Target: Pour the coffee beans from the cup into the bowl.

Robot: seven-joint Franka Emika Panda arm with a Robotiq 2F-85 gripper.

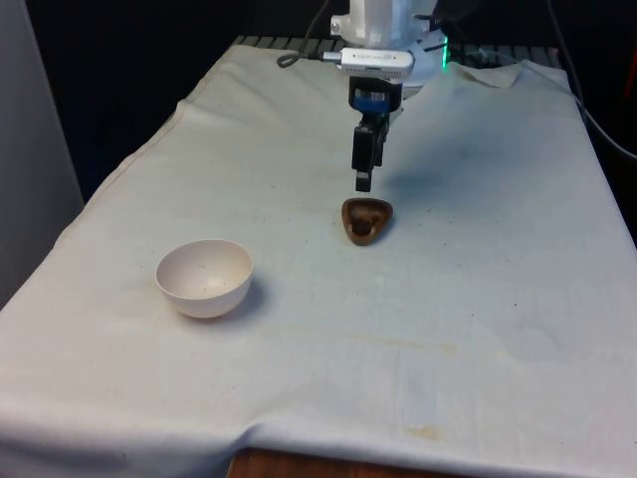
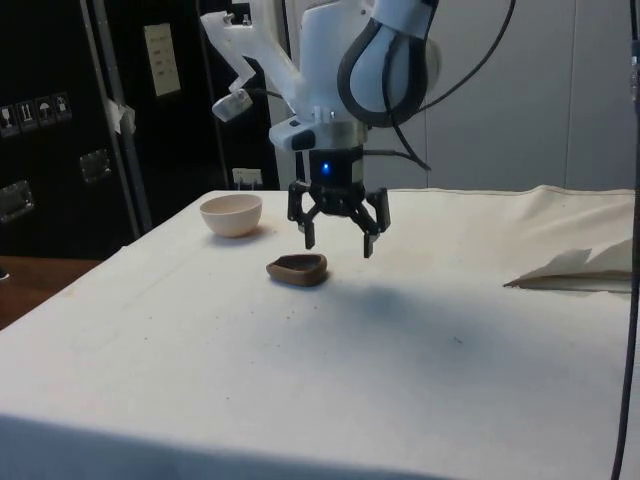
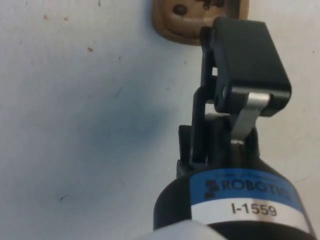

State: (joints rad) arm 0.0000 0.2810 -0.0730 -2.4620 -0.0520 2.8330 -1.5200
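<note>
A small brown cup [image 1: 366, 219] with dark coffee beans inside stands near the middle of the cloth. In the side view the cup [image 2: 297, 268] is low and wide. A white bowl [image 1: 204, 277] sits apart from it, towards the front view's left and nearer the front edge; it is the bowl [image 2: 231, 214] at the far side in the side view. My gripper [image 2: 338, 238] hangs open just above the cloth, a little behind the cup and not touching it, with nothing between its fingers. In the wrist view a black finger [image 3: 245, 65] partly covers the cup [image 3: 177, 22].
A wrinkled fold of cloth [image 2: 570, 268] lies at the robot's end of the table, also seen as a fold [image 1: 493, 75] in the front view. The cloth [image 1: 478, 329] carries a few faint stains near the front edge.
</note>
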